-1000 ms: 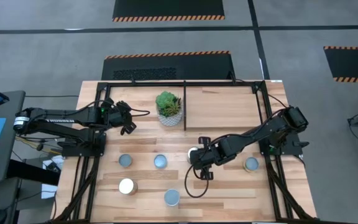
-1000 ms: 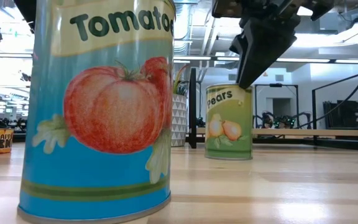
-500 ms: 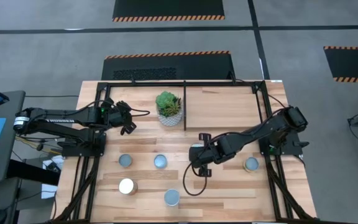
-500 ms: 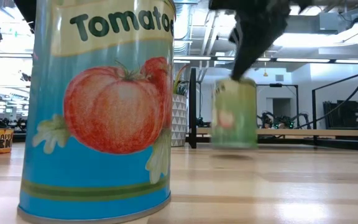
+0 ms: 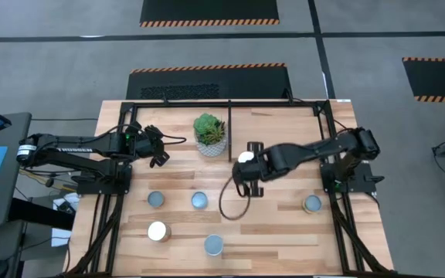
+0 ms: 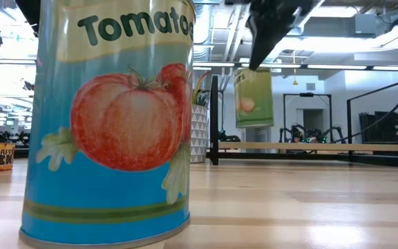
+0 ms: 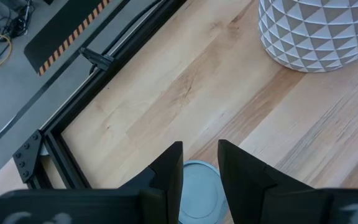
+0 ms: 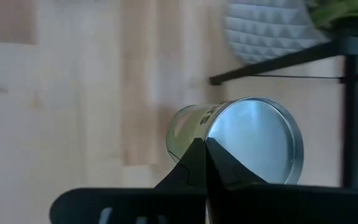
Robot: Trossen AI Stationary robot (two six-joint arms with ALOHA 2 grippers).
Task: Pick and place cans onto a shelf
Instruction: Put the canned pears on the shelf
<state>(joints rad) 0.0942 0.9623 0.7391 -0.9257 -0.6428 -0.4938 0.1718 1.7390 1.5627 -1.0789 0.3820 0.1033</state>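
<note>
The left hand (image 5: 157,147) waits open above the counter (image 5: 276,239), a blue-topped can (image 7: 194,190) just below its fingers. The right hand (image 5: 247,171) is clamped on a green pear can (image 6: 253,97), lifted clear of the counter, with the shelf (image 5: 276,127) just ahead. This looks like the carrying step; next, probably, it must swing over the shelf board and set the can down upright.

R tool (image 5: 245,171) lifted pears can (image 6: 253,97) off table.
</note>
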